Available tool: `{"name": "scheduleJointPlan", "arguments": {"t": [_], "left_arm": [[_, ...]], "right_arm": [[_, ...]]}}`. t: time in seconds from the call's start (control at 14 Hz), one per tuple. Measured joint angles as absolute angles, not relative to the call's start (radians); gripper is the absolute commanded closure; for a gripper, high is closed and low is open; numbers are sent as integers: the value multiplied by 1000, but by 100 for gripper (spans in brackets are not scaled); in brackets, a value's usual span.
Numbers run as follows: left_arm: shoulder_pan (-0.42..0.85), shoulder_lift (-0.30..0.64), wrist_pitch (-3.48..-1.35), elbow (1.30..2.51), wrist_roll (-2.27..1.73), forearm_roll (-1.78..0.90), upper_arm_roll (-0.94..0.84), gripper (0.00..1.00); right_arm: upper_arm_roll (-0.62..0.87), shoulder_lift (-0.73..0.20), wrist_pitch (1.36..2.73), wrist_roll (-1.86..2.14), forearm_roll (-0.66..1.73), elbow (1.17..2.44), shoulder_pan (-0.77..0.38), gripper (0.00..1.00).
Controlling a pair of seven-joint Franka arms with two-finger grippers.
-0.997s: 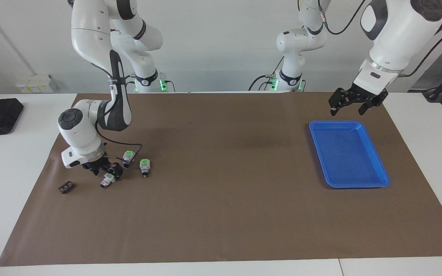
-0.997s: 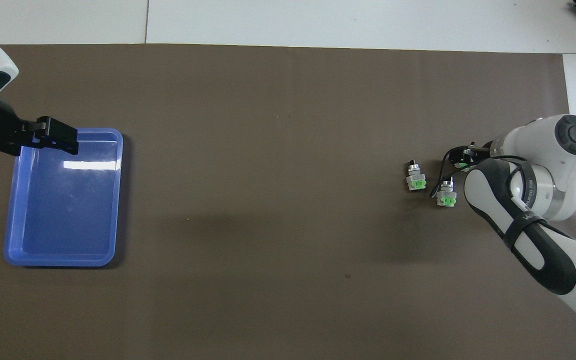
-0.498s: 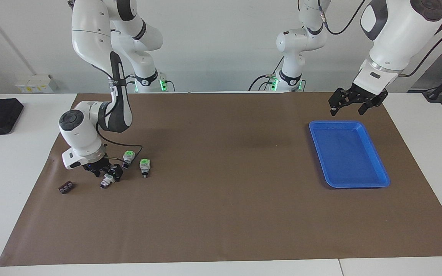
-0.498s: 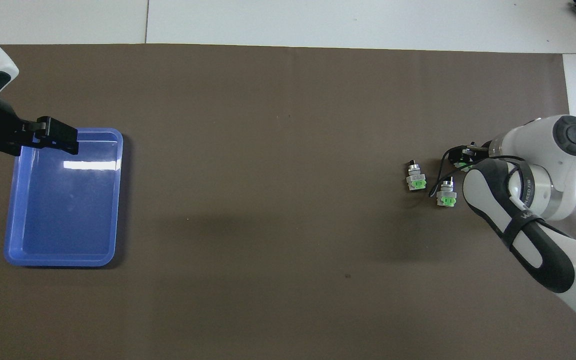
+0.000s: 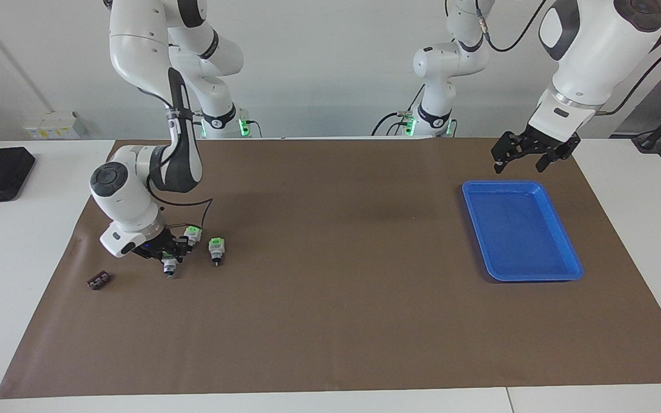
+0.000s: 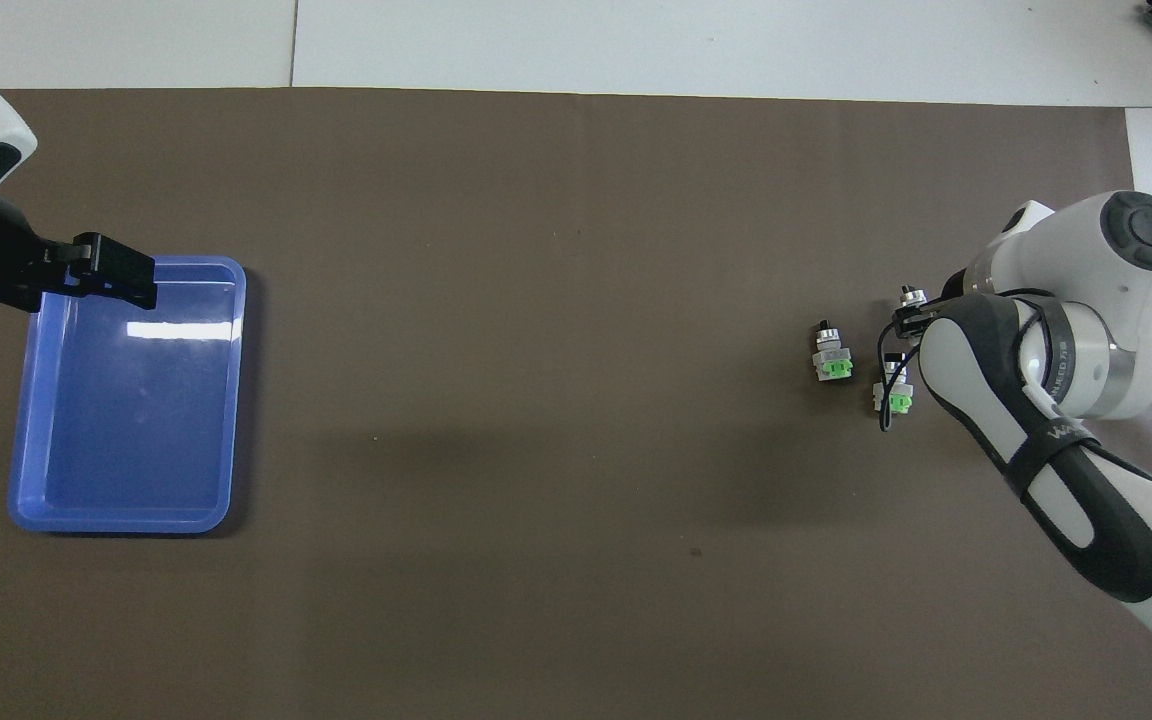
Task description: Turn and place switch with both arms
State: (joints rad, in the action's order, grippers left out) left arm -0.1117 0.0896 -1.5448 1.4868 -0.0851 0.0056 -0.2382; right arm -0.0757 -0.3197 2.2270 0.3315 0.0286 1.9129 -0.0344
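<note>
Change noted at the right gripper (image 5: 167, 256), well apart from the blue tray (image 5: 520, 235), toward the right arm's end of the table; half a second ago the switch (image 5: 168, 267) lay tilted on the brown mat (image 5: 330, 321) under the fingers; now the wrist has swung round and moved a little sideways, and the switch hangs with its black knob pointing down; we read the fingers as closed on its white body, and the piece as just clear of the mat, though the contact itself is small to see. We judge the pick is made and the carry toward the tray can begin; turning and handing over are not yet done. The left gripper (image 5: 518, 166) has not moved; it waits in the air over the tray's edge, fingers spread and holding nothing. Count: three switches in all, one in the right gripper and two other switches (image 5: 192, 233) (image 5: 216, 246) lying on the mat close by it, the last of these the nearest of the three to the tray, all still well apart from it; one tray, nothing in it; one small dark piece (image 5: 98, 280) on the mat, the thing lying farthest from the tray; two arms, two grippers; one mat.
</note>
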Motion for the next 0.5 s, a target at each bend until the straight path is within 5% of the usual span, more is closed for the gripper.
{"name": "scheduleJointPlan", "arguments": {"t": [0.21, 0.5], "left_arm": [[-112, 90, -1545, 1487, -85, 6, -238, 0], [-112, 90, -1545, 1487, -85, 6, -238, 0]], "right_arm": [[-13, -223, 2196, 709, 45, 1902, -37, 100], [74, -146, 2176, 1112, 412, 1907, -39, 100]]}}
